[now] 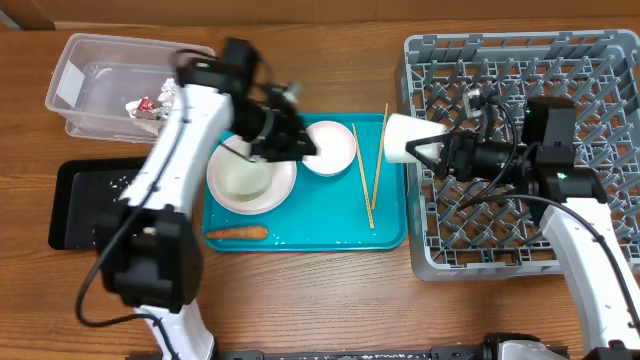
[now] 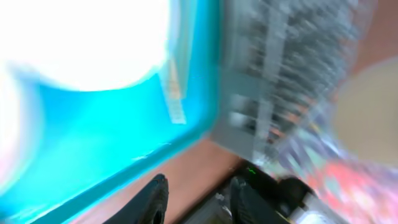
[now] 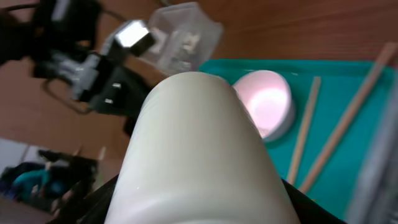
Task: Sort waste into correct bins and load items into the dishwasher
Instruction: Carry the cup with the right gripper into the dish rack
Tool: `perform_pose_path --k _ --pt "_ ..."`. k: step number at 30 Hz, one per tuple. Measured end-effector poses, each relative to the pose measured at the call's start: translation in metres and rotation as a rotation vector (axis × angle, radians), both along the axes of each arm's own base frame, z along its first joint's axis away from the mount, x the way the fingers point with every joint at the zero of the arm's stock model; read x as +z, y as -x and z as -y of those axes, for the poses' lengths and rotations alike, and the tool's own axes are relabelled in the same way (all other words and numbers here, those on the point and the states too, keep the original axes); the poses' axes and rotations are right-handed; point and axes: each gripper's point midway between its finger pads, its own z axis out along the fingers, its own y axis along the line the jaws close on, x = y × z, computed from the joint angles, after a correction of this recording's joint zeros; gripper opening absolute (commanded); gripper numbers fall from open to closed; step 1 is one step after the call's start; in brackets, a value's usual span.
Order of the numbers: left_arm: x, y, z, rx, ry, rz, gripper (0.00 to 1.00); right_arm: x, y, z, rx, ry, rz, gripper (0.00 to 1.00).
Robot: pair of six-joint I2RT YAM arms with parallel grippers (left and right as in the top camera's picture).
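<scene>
Left tool (image 1: 300, 143): it hangs high over the teal tray (image 1: 390, 225), right by the small bowl (image 1: 330, 147). Its two fingers (image 2: 157, 199) stand a little apart with nothing between them. The left wrist view is very blurry.
Right tool (image 1: 428, 150): it grips the cup (image 1: 403, 138), with one finger on each side.
Cup: it is white and lies on its side in the air. It is over the right edge of the teal tray, just beside the left wall of the dish rack (image 1: 520, 60).
Small bowl: it is white and sits on the teal tray, just beside the plate (image 1: 280, 195).
Plate: it is white and round, on the left part of the teal tray. A second bowl (image 1: 243, 178) sits on it, partly under the left arm.
Chopsticks (image 1: 370, 170): two thin wooden sticks lie side by side on the teal tray, between the small bowl and the cup.
Carrot (image 1: 237, 233): it is orange and lies flat on the teal tray, at the near left corner, by the plate.
Clear tub (image 1: 75, 90): it stands at the far left of the desk (image 1: 320, 300). The foil (image 1: 168, 97) and the wrapper (image 1: 145, 107) lie inside it.
Black tray (image 1: 75, 210): it is flat on the desk, near the clear tub and left of the teal tray. A few bits of rice (image 1: 120, 182) lie on it.
Dish rack: it is grey with many pegs, on the right side of the desk. The right arm reaches across it.
</scene>
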Motion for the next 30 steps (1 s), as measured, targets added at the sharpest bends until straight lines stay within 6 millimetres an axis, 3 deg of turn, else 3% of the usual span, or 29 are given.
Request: perform_pose_path --k 3,6,10,11,17,20,26,30 --pt "0.006 -0.005 -0.054 0.103 -0.139 0.037 0.36 -0.008 -0.006 0.030 -0.126 0.069 -0.048 0.39" --pt "0.026 -0.004 -0.101 0.202 -0.250 0.102 0.36 -0.005 -0.009 0.076 -0.290 0.140 -0.112 0.39" --pt "0.058 0.003 -0.151 0.327 -0.343 0.197 0.36 0.016 -0.012 0.150 -0.541 0.252 -0.141 0.40" --pt "0.068 0.007 -0.164 0.365 -0.367 0.225 0.36 0.025 -0.009 0.183 -0.658 0.320 -0.145 0.40" --pt "0.077 0.011 -0.182 0.412 -0.405 0.251 0.36 0.015 0.028 0.274 -0.996 0.528 -0.282 0.40" --pt "0.077 0.011 -0.182 0.411 -0.407 0.251 0.36 0.010 0.048 0.307 -1.131 0.580 -0.348 0.40" --pt "0.076 0.011 -0.182 0.412 -0.409 0.251 0.36 -0.014 0.069 0.346 -1.283 0.626 -0.500 0.41" --pt "0.076 0.011 -0.182 0.412 -0.410 0.251 0.36 -0.039 0.070 0.355 -1.288 0.642 -0.595 0.41"
